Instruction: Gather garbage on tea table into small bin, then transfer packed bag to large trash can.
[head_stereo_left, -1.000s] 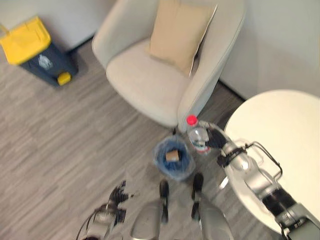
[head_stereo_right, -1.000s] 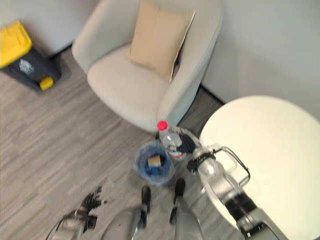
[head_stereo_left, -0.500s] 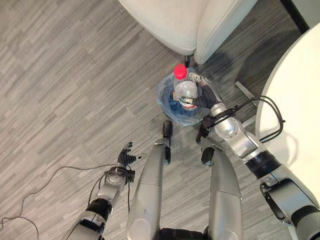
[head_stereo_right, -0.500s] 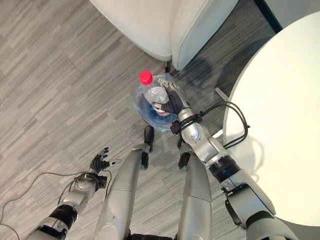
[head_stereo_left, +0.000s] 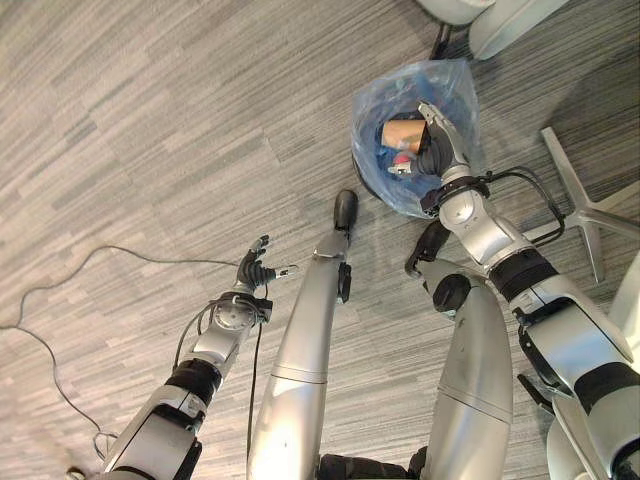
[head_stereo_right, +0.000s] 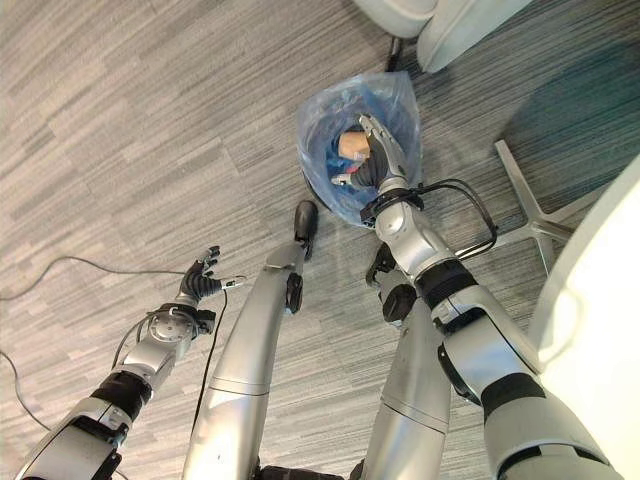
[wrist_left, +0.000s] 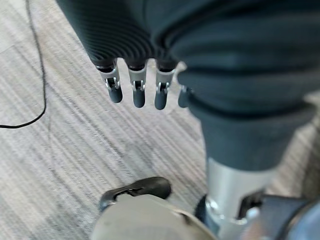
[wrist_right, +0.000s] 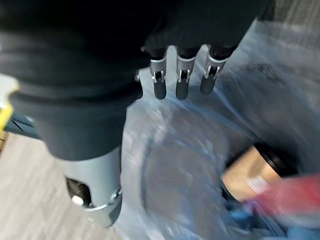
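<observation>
The small bin lined with a blue bag (head_stereo_left: 450, 85) stands on the floor in front of me. A brown paper cup (head_stereo_left: 400, 130) lies inside it, next to the red cap of a plastic bottle (head_stereo_left: 402, 160) that is mostly hidden. My right hand (head_stereo_left: 438, 155) hangs over the bin's mouth. Its fingers (wrist_right: 181, 85) are straight and hold nothing, with the cup (wrist_right: 250, 175) and a red blur (wrist_right: 295, 195) beneath them. My left hand (head_stereo_left: 255, 272) hovers low over the floor, its fingers (wrist_left: 137, 92) straight and empty.
The pale armchair's base (head_stereo_left: 470, 20) stands just beyond the bin. The table's metal foot (head_stereo_left: 585, 210) spreads on the floor to the right, and the white table edge (head_stereo_right: 600, 330) is at the far right. Grey plank floor lies open to the left.
The camera has tilted down. My right hand has lowered the red-capped bottle into the bin and opened, so the bottle is no longer in its grip. The left hand stays open.
</observation>
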